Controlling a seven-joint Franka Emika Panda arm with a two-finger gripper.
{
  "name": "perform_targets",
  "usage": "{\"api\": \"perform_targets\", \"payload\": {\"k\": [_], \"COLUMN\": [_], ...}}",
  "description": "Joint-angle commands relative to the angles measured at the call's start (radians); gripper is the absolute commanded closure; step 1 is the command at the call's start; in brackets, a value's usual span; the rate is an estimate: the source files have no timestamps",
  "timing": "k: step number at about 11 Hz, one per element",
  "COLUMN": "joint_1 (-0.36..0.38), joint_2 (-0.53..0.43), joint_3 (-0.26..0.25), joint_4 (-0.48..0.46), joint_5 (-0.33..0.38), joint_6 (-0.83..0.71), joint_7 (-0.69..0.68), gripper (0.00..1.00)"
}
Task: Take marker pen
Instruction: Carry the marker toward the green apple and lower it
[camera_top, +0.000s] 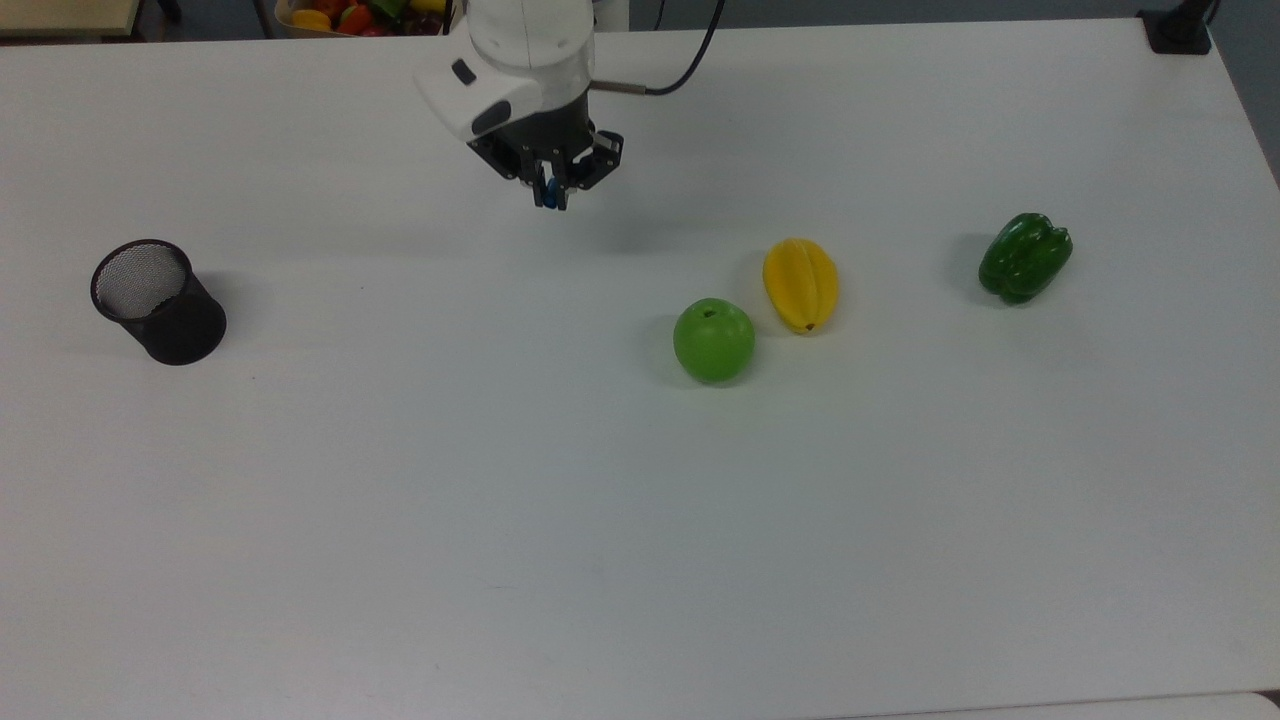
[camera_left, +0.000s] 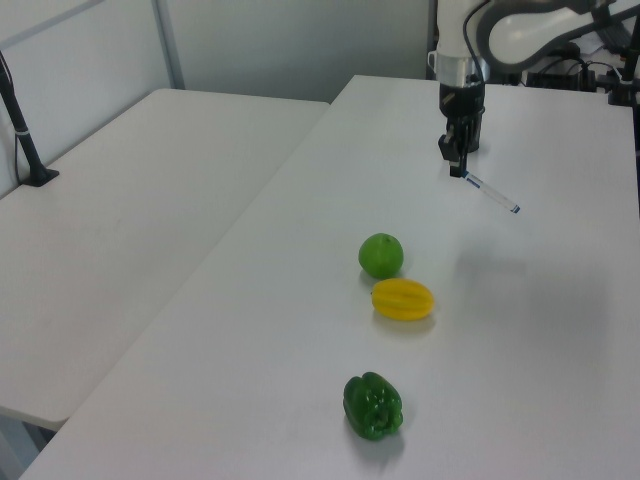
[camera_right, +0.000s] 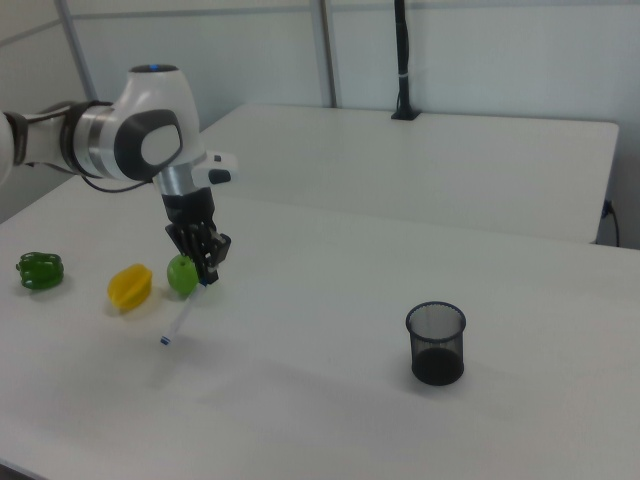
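My gripper (camera_top: 550, 188) hangs above the far middle of the white table (camera_top: 640, 560), shut on the marker pen (camera_top: 549, 197). In the top view just the pen's blue cap shows between the fingers. The left view has the gripper (camera_left: 458, 167) gripping the pen's upper end, and the white barrel (camera_left: 490, 192) slants down toward the left view's right, off the table. The right view shows the gripper (camera_right: 208, 277) with the pen (camera_right: 181, 320) hanging below it, blue tip lowest. The pen is well apart from the black mesh cup (camera_top: 160, 300).
A green apple (camera_top: 713, 340), a yellow starfruit (camera_top: 800, 284) and a green pepper (camera_top: 1024, 257) lie toward the top view's right. A basket of fruit (camera_top: 340, 15) sits beyond the far edge. A second table (camera_left: 120, 230) adjoins on the left view's left.
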Motion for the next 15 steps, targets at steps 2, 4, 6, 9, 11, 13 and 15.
{"api": "perform_targets", "payload": {"k": [2,4,6,9,11,13,15], "joint_1": [0.014,0.013,0.013,0.011,0.01,0.008,0.003], "joint_2": [0.068,0.106,0.136,0.174,0.185,0.2,0.2], "joint_3": [0.004,0.004,0.004,0.018,0.018,0.019,0.019], "joint_4": [-0.025,-0.026,-0.033,-0.06,-0.063,-0.063,-0.062], "joint_5": [-0.04,-0.044,-0.075,-0.111,-0.118,-0.118,-0.109], "joint_6": [0.096,0.163,0.21,0.286,0.309,0.32,0.329], "joint_7": [-0.112,-0.116,-0.116,-0.121,-0.124,-0.126,-0.123], "gripper": [1.0,1.0,1.0,1.0,1.0,0.99,0.73]}}
